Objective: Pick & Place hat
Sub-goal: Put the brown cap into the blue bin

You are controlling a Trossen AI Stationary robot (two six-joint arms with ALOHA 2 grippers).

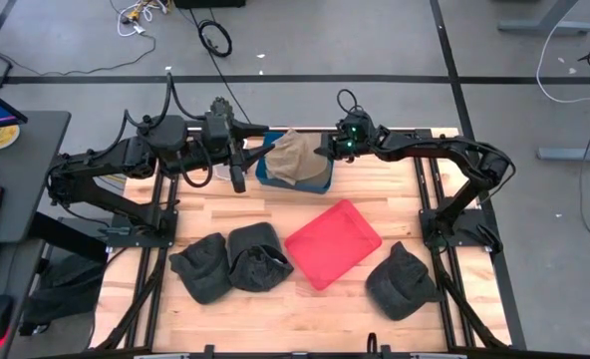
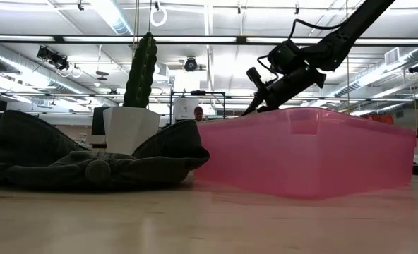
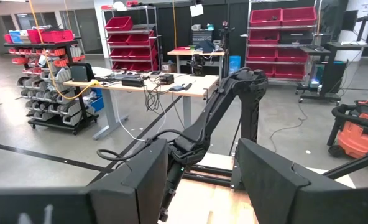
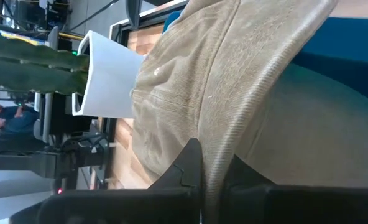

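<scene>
Right tool [image 4: 210, 177] grips tan hat [image 1: 293, 156] — seemingly over blue bin [image 1: 320, 183].

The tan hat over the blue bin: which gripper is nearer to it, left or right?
Right. The right gripper is shut on the tan hat at its brim, over the blue bin. The left gripper hangs open beside the bin, apart from the hat.

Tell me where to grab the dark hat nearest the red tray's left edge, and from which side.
Judging by the high view, take the middle dark hat by its brim, which looks to lie on the side toward the blue bin; come straight down, since the soft crumpled crown offers no firm edge.
</scene>
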